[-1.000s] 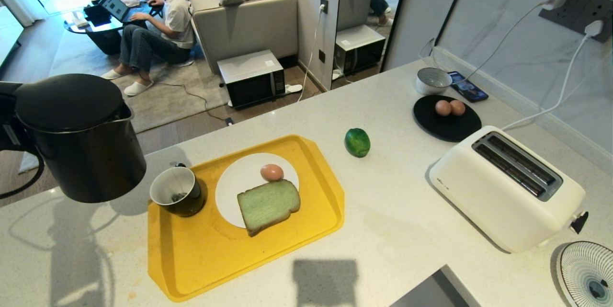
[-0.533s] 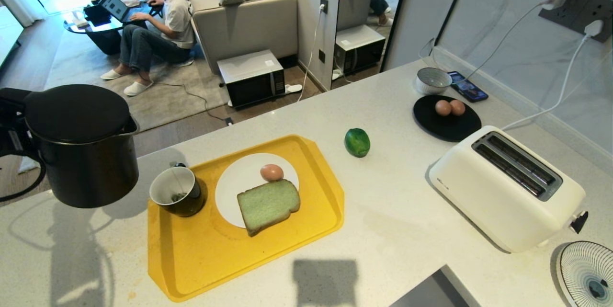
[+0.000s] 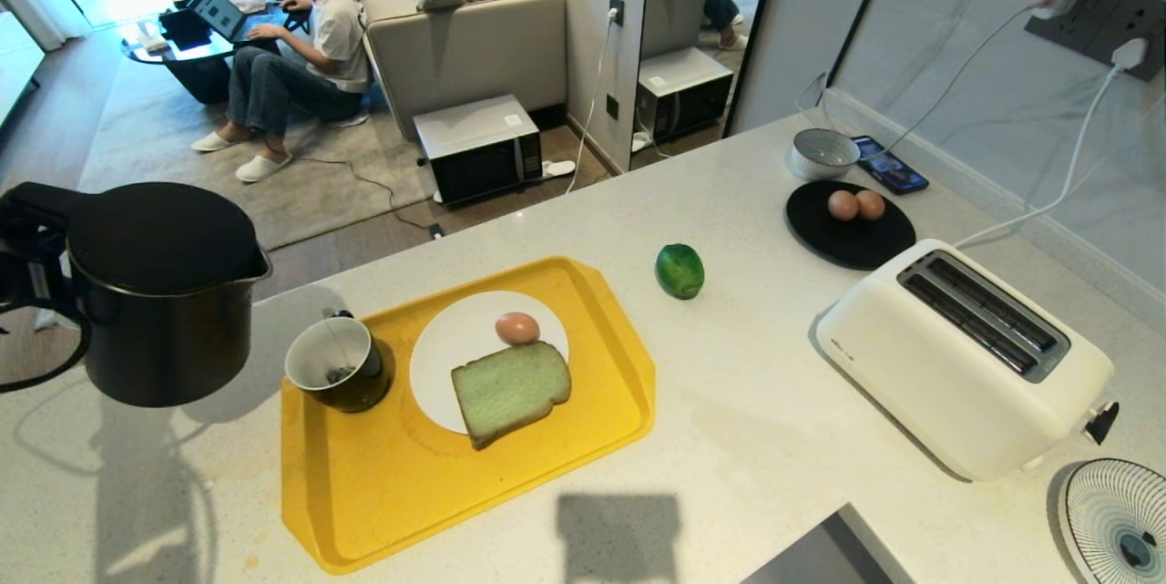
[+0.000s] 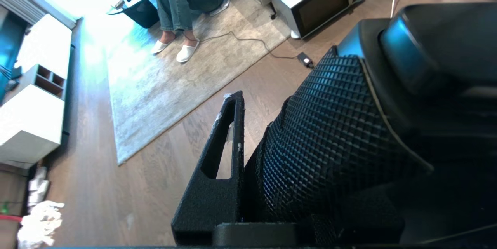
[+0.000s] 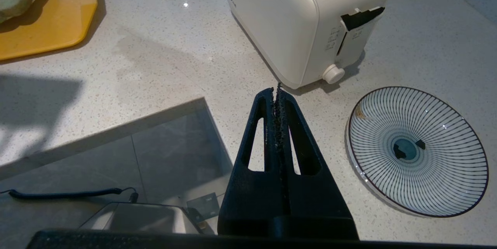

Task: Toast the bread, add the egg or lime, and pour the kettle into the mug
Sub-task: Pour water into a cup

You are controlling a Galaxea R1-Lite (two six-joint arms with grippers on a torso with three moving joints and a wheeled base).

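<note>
Two eggs (image 3: 856, 205) are sitting on a black plate (image 3: 847, 242) near the back wall, beside a small bowl (image 3: 823, 152) and a phone (image 3: 890, 165). The left gripper (image 3: 23, 261) is clamping the kettle (image 3: 164, 292) by its handle, jaws narrowed onto the grip, and is holding it upright in the air at the counter's (image 3: 747, 420) far-left edge, over the drop to the wooden floor. The mug (image 3: 339, 363), white inside, is standing just beside it on the left corner of the yellow tray (image 3: 383, 493).

A round white plate (image 3: 446, 338) is lying on the tray, carrying the bread (image 3: 510, 391) with a single egg (image 3: 516, 327) touching its far edge. The glossy lime (image 3: 680, 271) is resting alone on bare speckled stone between tray and toaster (image 3: 956, 356), with open room all around it.

The smooth white toaster is standing well right of the tray, slots facing up, its cord running to the wall socket. The right gripper (image 5: 276, 93) is hanging with jaws pressed together over the near edge, beside a striped dish (image 5: 419, 152). A person (image 3: 301, 28) is sitting on the rug beyond the counter.
</note>
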